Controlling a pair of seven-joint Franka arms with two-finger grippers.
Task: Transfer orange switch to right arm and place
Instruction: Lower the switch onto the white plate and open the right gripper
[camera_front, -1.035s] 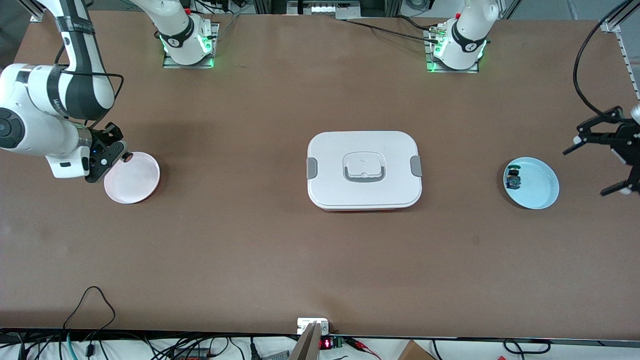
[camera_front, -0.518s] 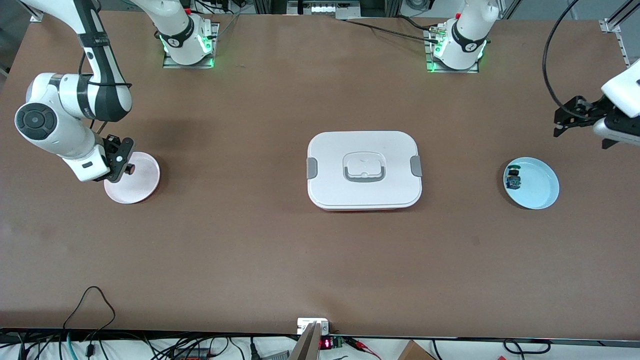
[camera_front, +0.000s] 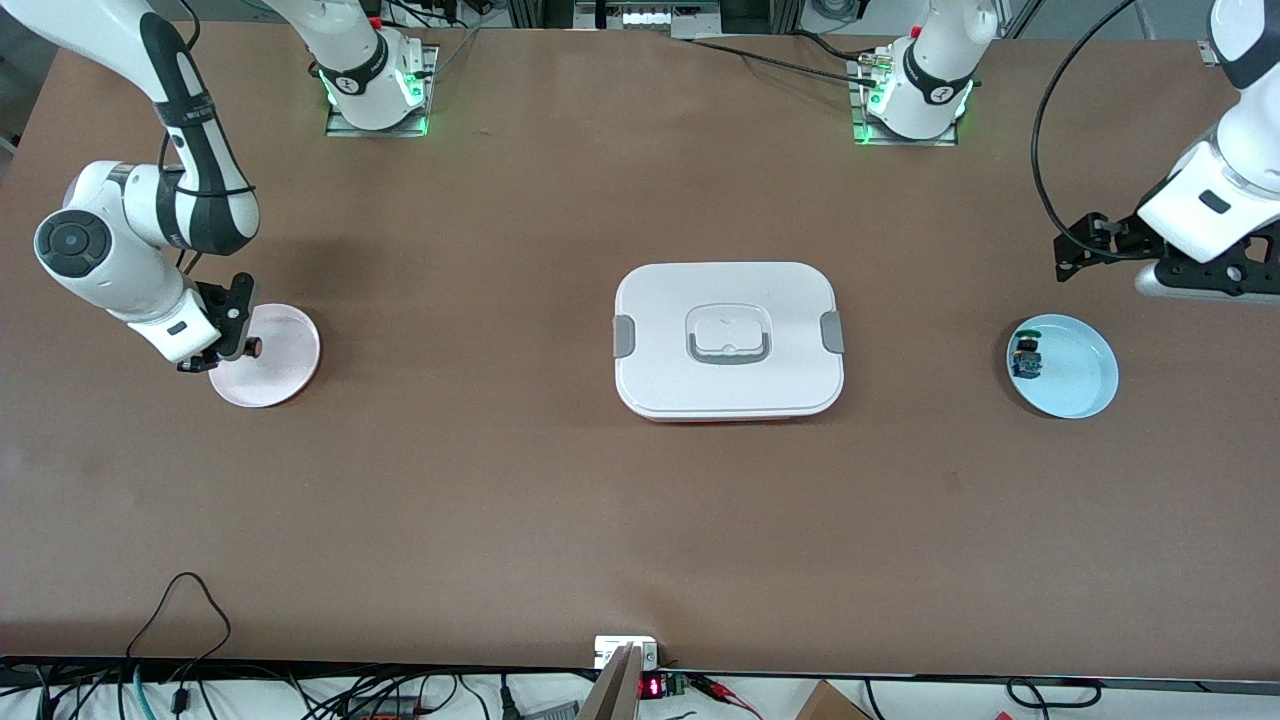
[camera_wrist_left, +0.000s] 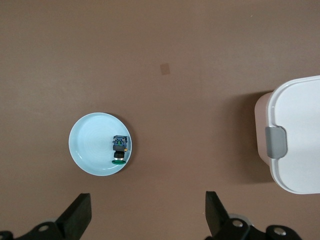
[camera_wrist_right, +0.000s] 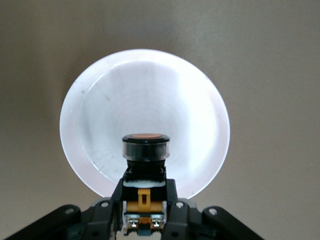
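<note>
Over the round pale pink plate (camera_front: 265, 356) at the right arm's end of the brown bench (camera_front: 640, 500), the tiny black orange-capped switch (camera_wrist_right: 146, 146) is gripped in the right claw (camera_front: 243, 345); it should be lowered onto the plate before release. The right wrist view shows the orange cap. The left claw (camera_wrist_left: 147, 220), spread empty, waits above the bench near the round light blue plate (camera_front: 1080, 385).

The bench (camera_front: 500, 480) is plain brown, without pattern. The box (camera_front: 729, 340) at its middle is white with grey clips and a grey handle frame. One plate (camera_front: 275, 360) is pale pink; the other plate (camera_front: 1075, 375) is light blue and carries a switch with dark body (camera_front: 1026, 358) and green top. The orange switch (camera_wrist_right: 146, 145) has an orange cap in a black ring. Both arms are white with black bands; the right claw (camera_front: 245, 345) and left claw (camera_front: 1085, 245) are black.
</note>
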